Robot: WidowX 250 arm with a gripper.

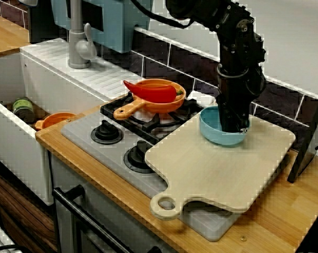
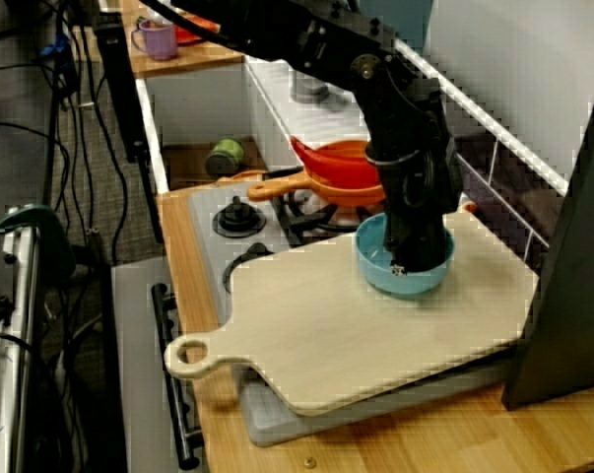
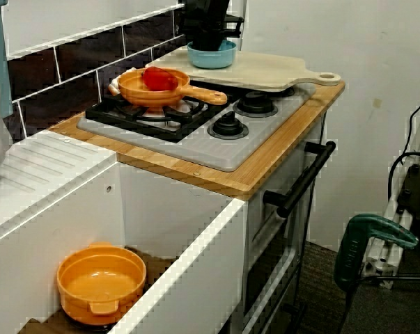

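Remote op checking in. On writing: the only label I'm spotting is on the small green can [image 1: 22,108] lying down in the white sink [image 1: 21,142], and it's coming through too small to read in any view.

The jointed black arm [image 1: 238,52] is coming in from the upper back by the tiled wall, bending over, and its last link is pointing almost straight down. The tool [image 1: 235,126] is sitting down inside the light blue round bowl [image 1: 214,134]. The bowl's wall and the tool's own dark body are hiding the fingertips, so I can't tell whether it's open or closed, or whether it's pinching the rim.

The bowl itself is resting on the far corner of the pale wooden cutting board with a holed handle [image 1: 222,168]. The board is lying over the right half of the grey toy hob [image 1: 79,134] and covering those burners, with its handle sticking out toward the front edge of the wooden desk [image 1: 285,211].

Just beside the bowl, on the back left burner, an orange plastic frying pan [image 1: 166,104] is holding a red pepper [image 1: 153,92]. The pan is sitting near the tool but not touching the bowl. An orange two-handled pot [image 3: 102,282] is sitting in the sink near the can. In the view from the oven side a purple mug [image 2: 157,39] is standing on the far desk, and in the view from the sink end a green power drill [image 3: 373,236] is hanging out by the floor, well apart from everything.
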